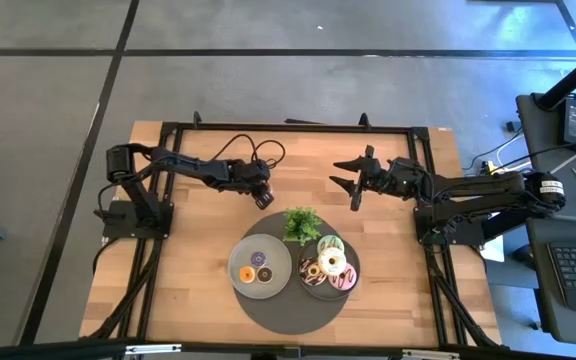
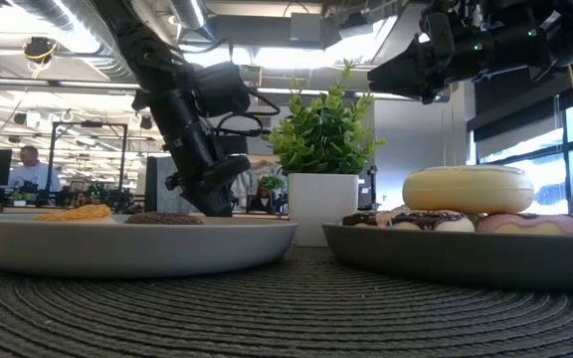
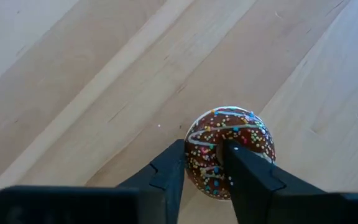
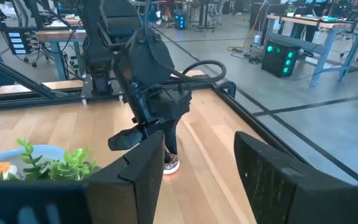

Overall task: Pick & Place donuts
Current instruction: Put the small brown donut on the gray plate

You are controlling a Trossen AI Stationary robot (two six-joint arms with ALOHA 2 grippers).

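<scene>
Start at the left: your left gripper (image 1: 263, 197) sits over bare wood near the middle of the surface (image 1: 188, 290), toward its far edge, and it is closing on a chocolate donut (image 3: 227, 152) with white drizzle and coloured sprinkles. In the left wrist view the two fingers (image 3: 169, 180) are closing through the ring, one finger in the hole and the other on the outer rim, and the donut lies flat with nothing but wood beneath it.

The relation to watch is direction: the left plate (image 1: 259, 268) lies from this gripper toward the near edge of the surface, slightly to the right, on the dark round mat (image 1: 288, 305). Three small donuts (image 1: 254, 266) already lie on that plate. The small plant (image 1: 302, 224) stands just beside the plate's far right rim, so I would bring the donut in clear of the leaves.

Further right, the right plate (image 1: 315, 288) holds a pile of larger donuts (image 1: 330, 265), a white one on top.

Your right gripper (image 1: 354, 177) hangs released, fingers partly open, above the far right part of the surface, holding nothing. The left arm is the one nearer the left plate and it is already closing on a donut.
</scene>
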